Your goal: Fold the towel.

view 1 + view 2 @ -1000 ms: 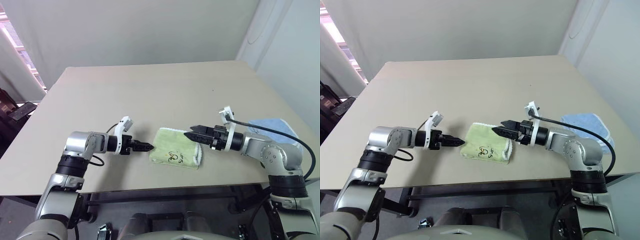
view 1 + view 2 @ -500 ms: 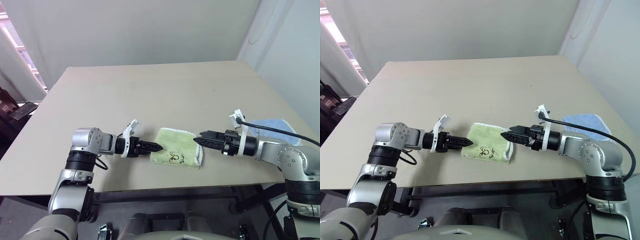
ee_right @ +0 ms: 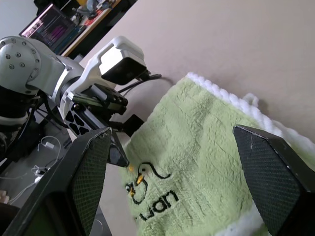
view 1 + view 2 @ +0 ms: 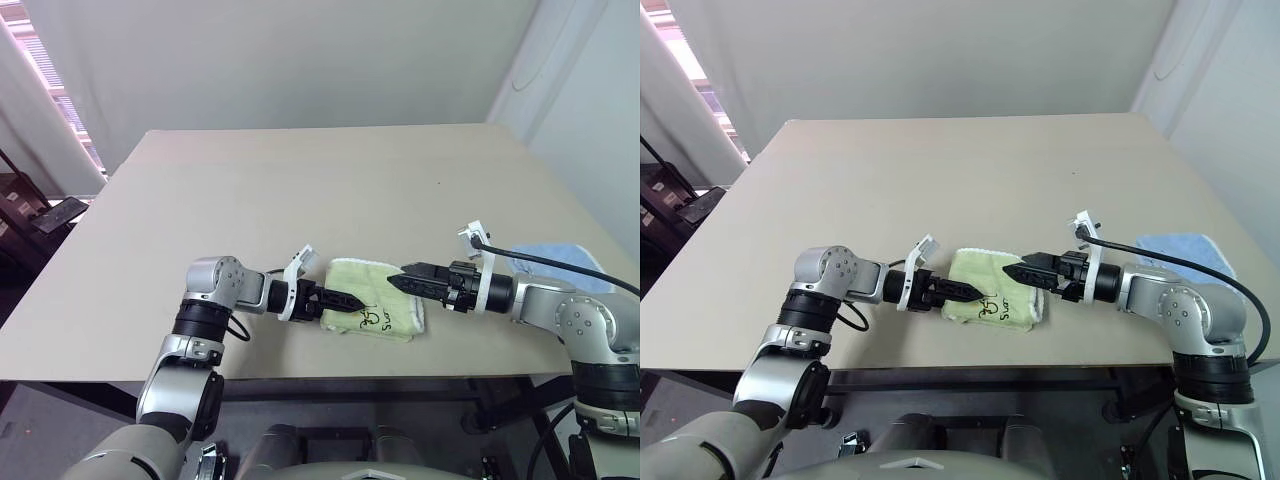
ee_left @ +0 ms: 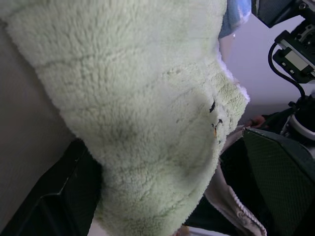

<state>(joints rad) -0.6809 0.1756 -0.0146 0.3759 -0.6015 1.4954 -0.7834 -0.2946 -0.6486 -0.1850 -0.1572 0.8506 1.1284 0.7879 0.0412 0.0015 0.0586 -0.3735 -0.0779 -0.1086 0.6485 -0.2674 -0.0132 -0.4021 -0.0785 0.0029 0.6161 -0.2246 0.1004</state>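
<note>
Green terry lay folded into a small, thick rectangle near the front edge of the tan table (image 4: 300,190) as the robot worked at the fold: the towel (image 4: 385,300), edged in white stitching, showed its dark embroidered marks face up toward its near edge. The left gripper (image 4: 345,298) reached in low at the towel's left edge, its black fingers spread, one finger apparently slid beneath the cloth, which draped over it in the left wrist view; nothing was clamped. The right gripper (image 4: 408,283) hovered at the towel's right side, its jaws wide apart and empty, with the embroidery between its two fingers in the right wrist view. A light blue cloth (image 4: 555,255) lay well apart, at the table's right edge. By the look of it, most folding was done and a last fold or a tidy-up was in hand; the next move would call for the left fingers to close on the lifted edge and carry it across.
</note>
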